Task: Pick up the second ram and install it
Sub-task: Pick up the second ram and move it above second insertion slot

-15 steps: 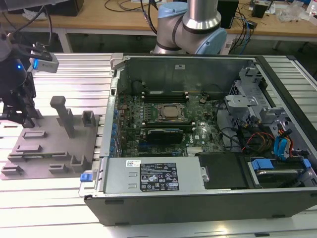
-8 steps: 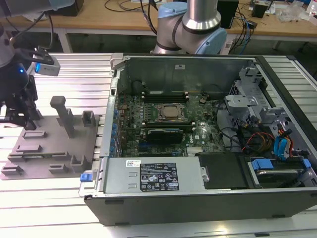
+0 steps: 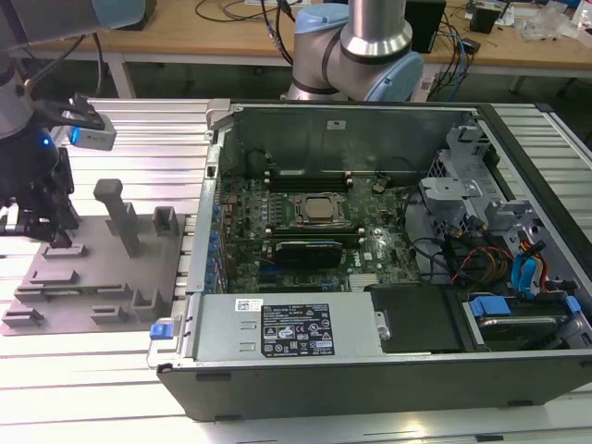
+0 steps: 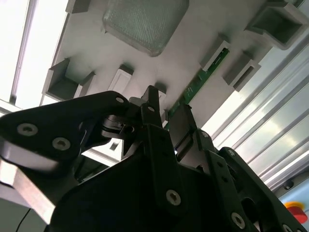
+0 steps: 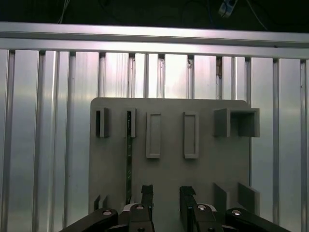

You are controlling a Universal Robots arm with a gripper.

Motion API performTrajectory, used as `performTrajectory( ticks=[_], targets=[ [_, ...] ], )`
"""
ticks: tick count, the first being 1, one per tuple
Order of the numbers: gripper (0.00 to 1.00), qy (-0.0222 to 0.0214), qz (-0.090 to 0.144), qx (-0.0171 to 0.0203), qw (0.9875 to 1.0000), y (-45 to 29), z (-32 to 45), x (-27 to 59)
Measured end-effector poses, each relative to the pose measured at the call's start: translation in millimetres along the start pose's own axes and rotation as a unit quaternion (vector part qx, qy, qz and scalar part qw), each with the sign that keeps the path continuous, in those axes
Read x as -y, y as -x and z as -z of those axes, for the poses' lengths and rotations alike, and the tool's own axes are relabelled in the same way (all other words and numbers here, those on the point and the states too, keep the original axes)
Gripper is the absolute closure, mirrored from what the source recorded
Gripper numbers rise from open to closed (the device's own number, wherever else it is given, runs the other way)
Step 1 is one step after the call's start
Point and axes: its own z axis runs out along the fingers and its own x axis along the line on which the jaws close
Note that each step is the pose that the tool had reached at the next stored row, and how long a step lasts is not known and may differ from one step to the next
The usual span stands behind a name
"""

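The second ram (image 5: pixel 129 159) is a thin green stick standing on edge in a slot of the grey fixture plate (image 5: pixel 169 179). In the second wrist view the ram (image 4: pixel 203 77) runs between two grey holders. My gripper (image 5: pixel 166 200) hangs just above the plate, open, with nothing between its black fingers (image 5: pixel 147 198). The ram lies just to one side of the fingers, outside the gap. The second wrist view has my gripper (image 4: pixel 168 112) close to the stick's near end. In the exterior view my gripper (image 3: pixel 57 239) is at the far left over the plate (image 3: pixel 111 277).
An open computer case (image 3: pixel 370 370) fills the exterior view's right, with the processor socket (image 3: pixel 319 209), memory slots (image 3: pixel 305 178) and a black card (image 3: pixel 305 250) inside. Grey posts (image 3: pixel 116 213) rise from the plate. The table is ribbed aluminium rails (image 5: pixel 48 121).
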Motion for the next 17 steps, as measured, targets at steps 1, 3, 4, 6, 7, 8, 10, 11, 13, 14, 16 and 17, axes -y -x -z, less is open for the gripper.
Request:
performTrajectory(
  ticks=[1, 3, 4, 6, 7, 8, 10, 11, 13, 14, 16, 17],
  targets=[
    [0.66, 0.0, 0.0, 0.0, 1.0, 0.0, -1.5, 0.1],
    [0.66, 0.0, 0.0, 0.0, 1.0, -0.1, -4.6, 0.3],
    [0.66, 0.0, 0.0, 0.0, 1.0, -0.1, -6.4, 0.4],
    [0.66, 0.0, 0.0, 0.0, 1.0, -0.2, -7.7, 0.6],
    [0.66, 0.0, 0.0, 0.0, 1.0, -0.2, -8.8, 0.7],
    [0.66, 0.0, 0.0, 0.0, 1.0, -0.3, -10.3, 0.7],
    [0.66, 0.0, 0.001, 0.0, 1.0, -4.2, -12.2, 0.7],
    [0.66, 0.0001, 0.001, -0.0001, 1.0, -8.6, -13.0, 0.7],
    [0.66, 0.0, 0.001, 0.0, 1.0, -16.0, -14.4, 0.6],
    [0.66, 0.0, 0.001, 0.0, 1.0, -20.9, -16.1, 0.5],
    [0.66, -0.0001, 0.001, 0.0, 1.0, -28.0, -23.7, 0.8],
    [0.66, 0.0, 0.001, 0.0, 1.0, -29.3, -26.0, 0.8]
  ],
)
